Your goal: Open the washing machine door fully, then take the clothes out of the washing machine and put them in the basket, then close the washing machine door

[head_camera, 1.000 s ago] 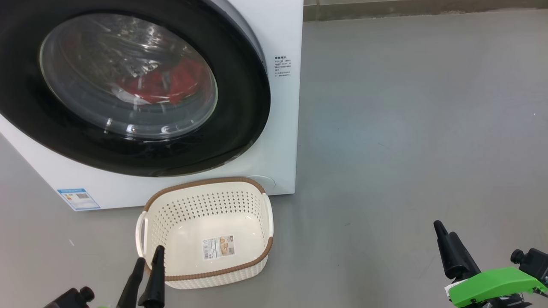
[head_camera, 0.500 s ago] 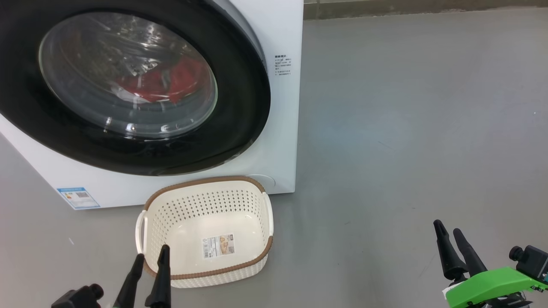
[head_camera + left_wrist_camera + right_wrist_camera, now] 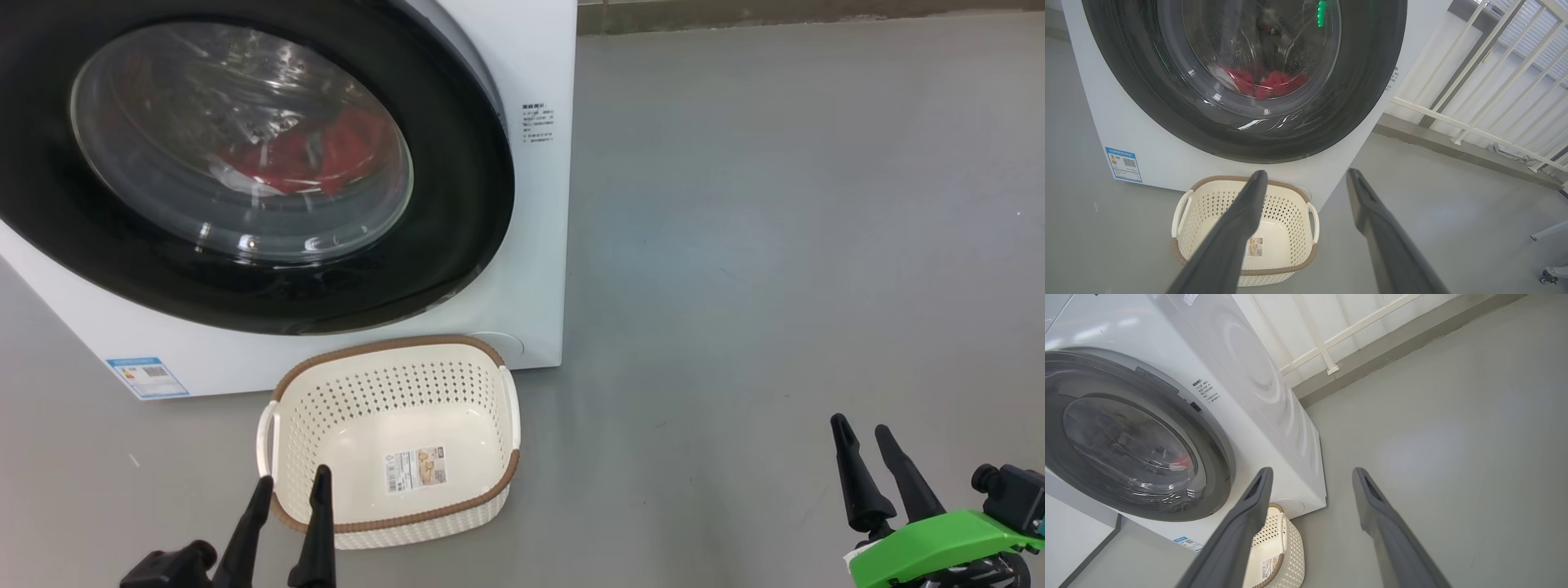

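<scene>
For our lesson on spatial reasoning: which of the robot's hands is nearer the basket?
Left. The left hand is at the basket's near-left corner, fingertips overlapping its rim; the right hand is far off to its right, above the floor.

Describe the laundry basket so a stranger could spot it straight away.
Find the white front-loading washing machine with its round black-rimmed glass door. On the grey floor before it sits the cream perforated plastic basket, marked by its brown woven-look rim.
</scene>
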Robot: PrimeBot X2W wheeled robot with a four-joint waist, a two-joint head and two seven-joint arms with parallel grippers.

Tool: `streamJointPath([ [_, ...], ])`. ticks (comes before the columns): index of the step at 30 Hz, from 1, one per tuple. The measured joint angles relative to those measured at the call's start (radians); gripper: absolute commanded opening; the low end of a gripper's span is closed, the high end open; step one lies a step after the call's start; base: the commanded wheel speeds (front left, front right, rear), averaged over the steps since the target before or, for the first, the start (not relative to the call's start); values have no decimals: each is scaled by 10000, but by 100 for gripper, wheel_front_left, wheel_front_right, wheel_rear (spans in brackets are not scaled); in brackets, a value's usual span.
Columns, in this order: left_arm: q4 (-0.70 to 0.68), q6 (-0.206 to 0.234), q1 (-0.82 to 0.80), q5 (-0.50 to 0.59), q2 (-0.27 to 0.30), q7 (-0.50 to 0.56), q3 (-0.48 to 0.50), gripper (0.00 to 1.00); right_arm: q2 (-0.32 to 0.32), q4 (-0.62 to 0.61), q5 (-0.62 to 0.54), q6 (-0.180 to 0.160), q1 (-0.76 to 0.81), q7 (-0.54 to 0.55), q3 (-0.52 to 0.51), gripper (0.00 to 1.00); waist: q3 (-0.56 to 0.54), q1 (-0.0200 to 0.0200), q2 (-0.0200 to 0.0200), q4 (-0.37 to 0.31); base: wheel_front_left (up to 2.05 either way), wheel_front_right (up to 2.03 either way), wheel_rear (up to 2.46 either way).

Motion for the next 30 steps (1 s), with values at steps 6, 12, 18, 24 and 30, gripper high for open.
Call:
streamJointPath([
  [6,-140,63,12,725,25,-167,-94,100,-10,-73,-583,2,76,-178,-82,100,4,0,0,-11,0,0,0],
  [12,-295,138,96,1446,40,-339,-150,100,-35,-109,-1126,4,219,-320,-90,100,23,0,0,-28,0,0,0],
  [18,-395,146,193,2301,63,-562,-234,100,-54,-199,-1755,6,221,-529,-96,100,67,0,0,-40,0,0,0],
  [24,-410,146,202,2842,58,-738,-259,100,-102,-242,-2282,13,224,-702,-117,100,83,0,0,-54,0,0,0],
  [30,-412,146,245,3308,36,-894,-199,100,-117,-263,-2752,13,252,-857,-173,100,74,-1,0,-59,0,0,0],
])
